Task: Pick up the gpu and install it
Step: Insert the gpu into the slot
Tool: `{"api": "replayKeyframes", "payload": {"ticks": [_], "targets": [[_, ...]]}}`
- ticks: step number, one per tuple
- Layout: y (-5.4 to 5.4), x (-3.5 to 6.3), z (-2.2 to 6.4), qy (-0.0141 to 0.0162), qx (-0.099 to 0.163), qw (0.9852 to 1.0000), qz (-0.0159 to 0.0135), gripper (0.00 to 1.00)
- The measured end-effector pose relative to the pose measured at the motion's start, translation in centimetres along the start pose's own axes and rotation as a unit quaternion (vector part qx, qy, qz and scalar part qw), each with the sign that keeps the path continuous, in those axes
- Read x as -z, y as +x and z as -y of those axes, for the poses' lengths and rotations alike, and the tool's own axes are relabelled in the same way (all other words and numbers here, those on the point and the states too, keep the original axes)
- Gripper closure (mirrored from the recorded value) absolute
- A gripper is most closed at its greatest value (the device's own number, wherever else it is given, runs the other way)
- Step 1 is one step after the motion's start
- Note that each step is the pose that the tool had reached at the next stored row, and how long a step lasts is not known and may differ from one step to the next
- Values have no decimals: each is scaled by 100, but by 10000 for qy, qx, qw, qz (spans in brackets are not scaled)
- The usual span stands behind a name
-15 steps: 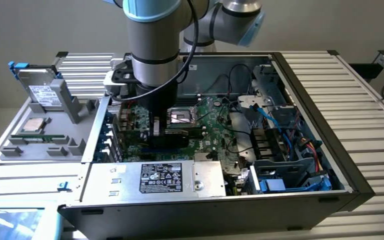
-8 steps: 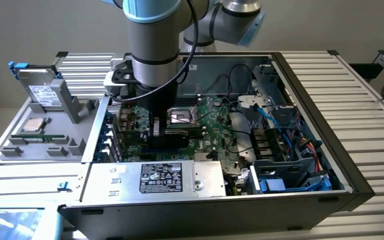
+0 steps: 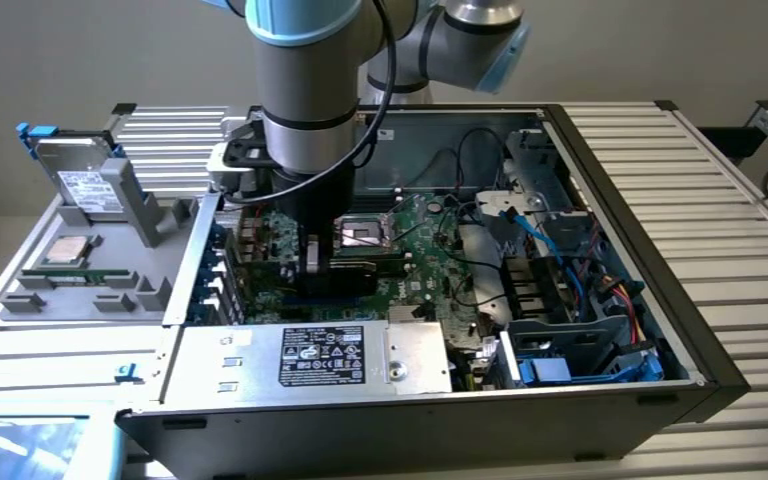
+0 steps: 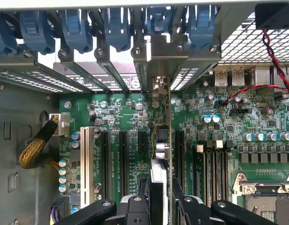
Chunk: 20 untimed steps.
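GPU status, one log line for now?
hand: shut on gpu | gpu: edge-on over motherboard slots | seated: cannot tell | place: inside open computer case

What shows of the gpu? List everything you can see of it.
The gpu stands on edge and is seen edge-on in the wrist view: a thin green board with a black cooler and silvery parts on one face. The gripper clamps it, one finger on each face. It sits among the expansion slots of the motherboard, its far end reaching toward the case's rear wall. Whether it is fully seated cannot be told.
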State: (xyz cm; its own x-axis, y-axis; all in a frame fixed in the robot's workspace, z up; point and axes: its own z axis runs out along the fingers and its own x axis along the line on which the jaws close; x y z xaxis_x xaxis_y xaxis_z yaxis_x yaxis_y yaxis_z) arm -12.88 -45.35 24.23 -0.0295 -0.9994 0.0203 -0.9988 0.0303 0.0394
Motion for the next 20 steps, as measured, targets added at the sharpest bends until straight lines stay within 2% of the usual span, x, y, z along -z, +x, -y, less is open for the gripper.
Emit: {"api": "replayKeyframes", "payload": {"ticks": [12, 18, 20], "targets": [[5, -1, 5, 2, 113, 9999, -4, 72], [5, -1, 5, 2, 109, 9999, -4, 72], [5, -2, 4, 1, 32, 10000, 0, 72]]}}
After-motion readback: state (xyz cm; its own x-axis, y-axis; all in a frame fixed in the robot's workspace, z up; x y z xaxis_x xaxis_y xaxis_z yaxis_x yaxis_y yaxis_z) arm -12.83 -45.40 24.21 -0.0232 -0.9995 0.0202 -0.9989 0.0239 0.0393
